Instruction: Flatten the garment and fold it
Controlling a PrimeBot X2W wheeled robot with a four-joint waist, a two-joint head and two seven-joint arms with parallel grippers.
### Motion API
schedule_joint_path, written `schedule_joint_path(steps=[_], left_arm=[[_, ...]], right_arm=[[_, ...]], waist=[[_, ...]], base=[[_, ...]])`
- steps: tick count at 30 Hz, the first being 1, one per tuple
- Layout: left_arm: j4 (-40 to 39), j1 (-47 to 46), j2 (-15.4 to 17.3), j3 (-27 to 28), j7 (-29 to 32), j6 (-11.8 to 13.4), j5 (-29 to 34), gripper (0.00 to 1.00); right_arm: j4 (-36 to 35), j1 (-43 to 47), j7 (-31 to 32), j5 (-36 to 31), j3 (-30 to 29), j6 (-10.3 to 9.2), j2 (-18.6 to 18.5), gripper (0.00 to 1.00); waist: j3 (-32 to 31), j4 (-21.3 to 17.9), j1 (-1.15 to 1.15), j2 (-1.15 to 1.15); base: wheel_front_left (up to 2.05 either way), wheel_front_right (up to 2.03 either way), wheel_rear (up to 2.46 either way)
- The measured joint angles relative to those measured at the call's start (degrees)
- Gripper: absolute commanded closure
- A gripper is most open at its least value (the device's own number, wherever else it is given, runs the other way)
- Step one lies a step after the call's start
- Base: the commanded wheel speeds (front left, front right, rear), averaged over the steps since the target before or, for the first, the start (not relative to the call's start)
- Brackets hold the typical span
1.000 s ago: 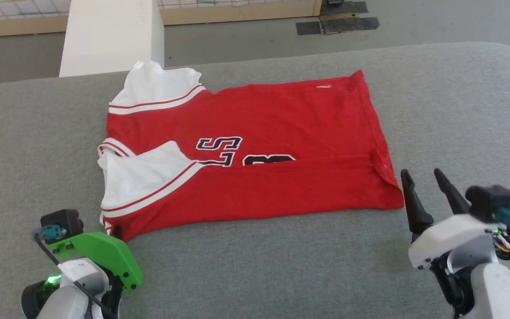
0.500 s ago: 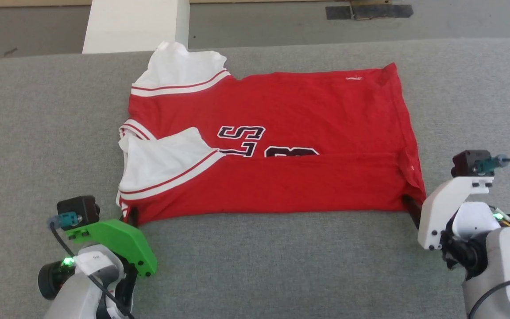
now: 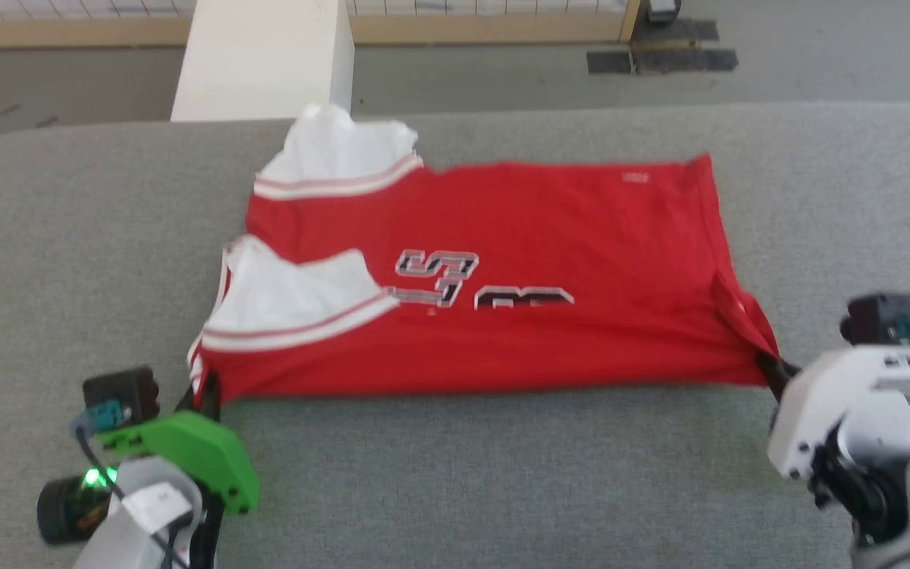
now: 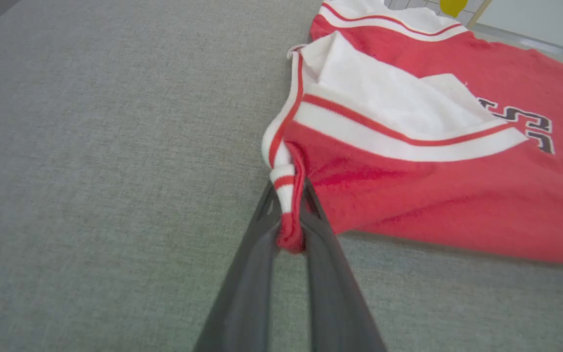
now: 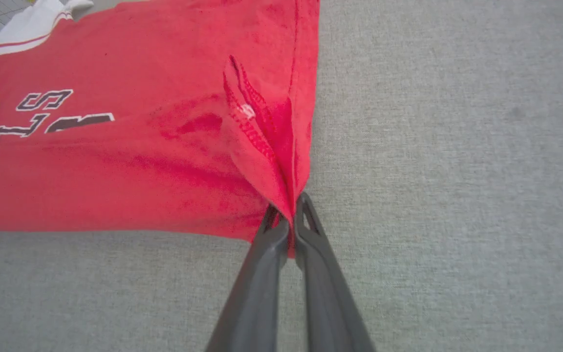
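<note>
The garment (image 3: 502, 284), a red jersey with white sleeves and dark outlined lettering, lies folded lengthwise on the grey padded table (image 3: 463, 474). My left gripper (image 3: 204, 393) is shut on its near left corner, where the striped collar trim (image 4: 286, 195) bunches between the fingers. My right gripper (image 3: 775, 367) is shut on the near right hem corner (image 5: 286, 215), which is pinched into a raised crease. The near edge of the garment (image 5: 115, 161) is stretched between the two grippers. One white sleeve (image 4: 389, 102) lies folded over the red front.
A white pillar (image 3: 265, 55) stands beyond the table's far edge, close behind the far sleeve (image 3: 344, 150). Grey floor with dark mats (image 3: 660, 55) lies past it. Bare grey table surface surrounds the garment on all sides.
My right gripper moved in from open beside the hem corner and closed on it. The near edge is now pulled taut. The head camera also shifted.
</note>
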Motion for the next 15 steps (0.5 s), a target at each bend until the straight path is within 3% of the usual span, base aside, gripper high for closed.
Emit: schedule_joint_path(steps=[8,15], left_arm=[[-7.94,9.92,2.50,-0.20,6.01,3.86,-0.14,1.00],[-8.62,13.93,2.22,-1.60,8.98,4.32,-1.59,1.00]], right_arm=[[-8.99,11.70,2.37,2.53,-2.45,0.01,0.11,1.00],[-6.94,16.31,4.32,3.26,-2.94,0.01,0.08,1.00]], waist=[[-3.82,-0.23,0.00,0.00],[-2.63,-0.27,0.00,0.00]], base=[[0.00,0.00,0.00],[0.00,0.00,0.00]])
